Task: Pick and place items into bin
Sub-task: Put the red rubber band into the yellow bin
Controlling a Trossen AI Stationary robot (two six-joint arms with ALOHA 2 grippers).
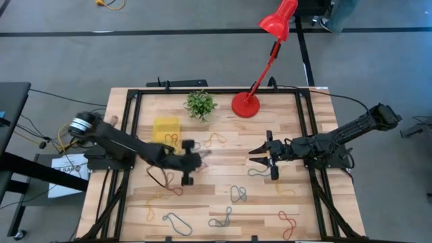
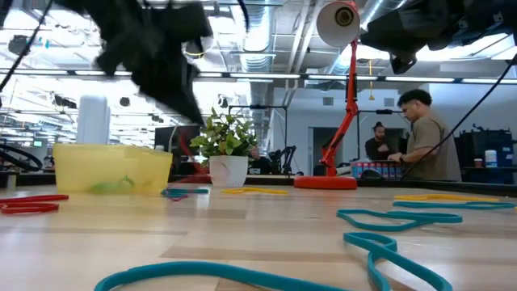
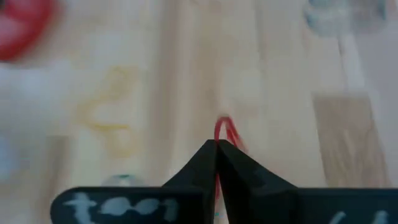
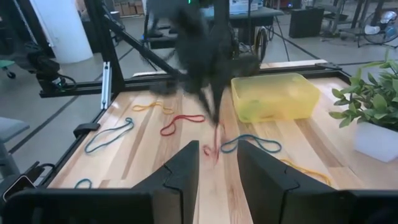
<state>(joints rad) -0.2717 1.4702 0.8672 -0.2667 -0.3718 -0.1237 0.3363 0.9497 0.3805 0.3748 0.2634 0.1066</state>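
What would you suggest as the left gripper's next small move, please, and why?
Probably carry the load across to the yellow bin and open above it. The left gripper is shut on a red rubber band, which dangles from its tips above the wooden table in the right wrist view, and the bin sits close by. The right gripper waits open, clear of that path.

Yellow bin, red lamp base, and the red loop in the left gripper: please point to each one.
yellow bin (image 1: 166, 128), high view, its bare floor.
red lamp base (image 1: 245, 104), high view, middle of the disc.
red loop (image 3: 222, 129), left wrist view, the part above the shut fingertips.
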